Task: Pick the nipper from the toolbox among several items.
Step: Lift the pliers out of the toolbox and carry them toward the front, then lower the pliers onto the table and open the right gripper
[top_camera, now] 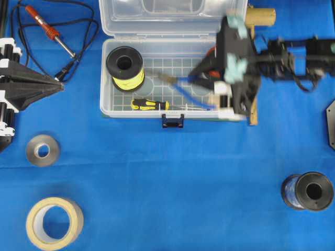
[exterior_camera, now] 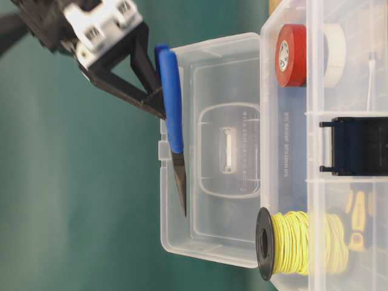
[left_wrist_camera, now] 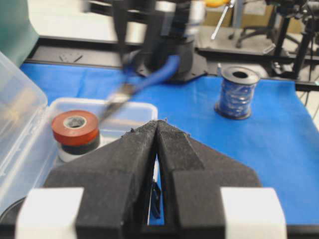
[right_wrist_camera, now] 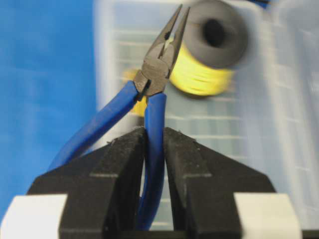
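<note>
I have the right gripper (right_wrist_camera: 154, 149) pinching one blue handle of the nipper (right_wrist_camera: 157, 74), holding it clear above the toolbox (top_camera: 112, 107); left gripper (left_wrist_camera: 158, 144) sits pressed together.

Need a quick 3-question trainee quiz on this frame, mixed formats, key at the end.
1. True or false: the right gripper is shut on one blue handle of the nipper.
2. What stays in the toolbox? A) yellow wire spool and screwdriver B) soldering iron C) beige tape roll
3. Fill in: the left gripper is ____ and holds nothing.

Key: 1 true; 2 A; 3 shut.
</note>
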